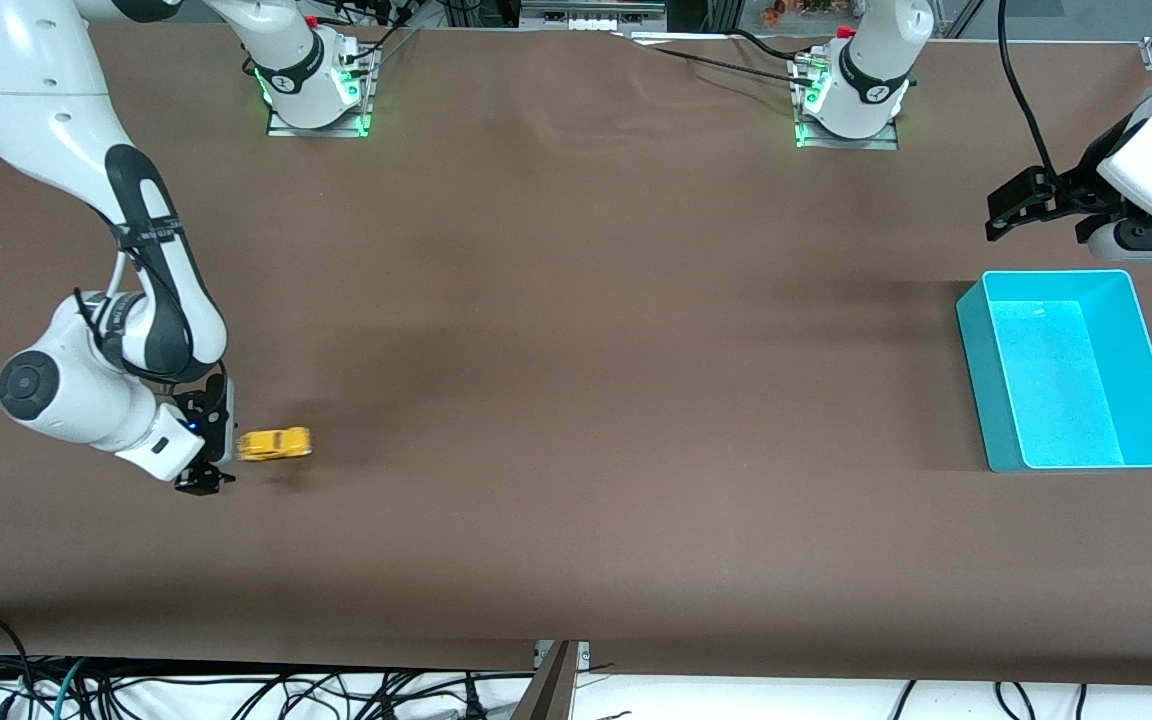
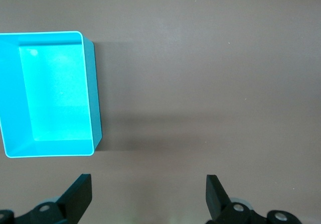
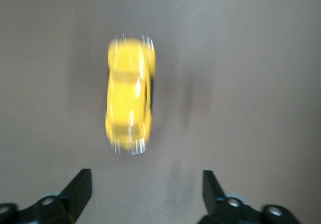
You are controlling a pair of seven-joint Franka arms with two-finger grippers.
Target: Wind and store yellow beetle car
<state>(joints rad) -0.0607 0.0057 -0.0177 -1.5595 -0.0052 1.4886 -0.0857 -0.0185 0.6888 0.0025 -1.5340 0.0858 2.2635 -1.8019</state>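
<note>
The yellow beetle car (image 1: 275,443) sits on the brown table near the right arm's end, smeared by motion blur. It shows just clear of my right gripper's jaws in the right wrist view, yellow beetle car (image 3: 129,100). My right gripper (image 1: 208,470) is low at the table right beside the car, open, with nothing between its fingers (image 3: 80,186). My left gripper (image 1: 1016,208) waits in the air near the turquoise bin (image 1: 986,340), open and empty. The bin (image 2: 95,98) holds nothing.
The right arm's elbow and wrist (image 1: 86,390) hang low over the table at its own end. Both arm bases (image 1: 316,90) stand along the table edge farthest from the camera. Cables (image 1: 236,690) lie below the table's near edge.
</note>
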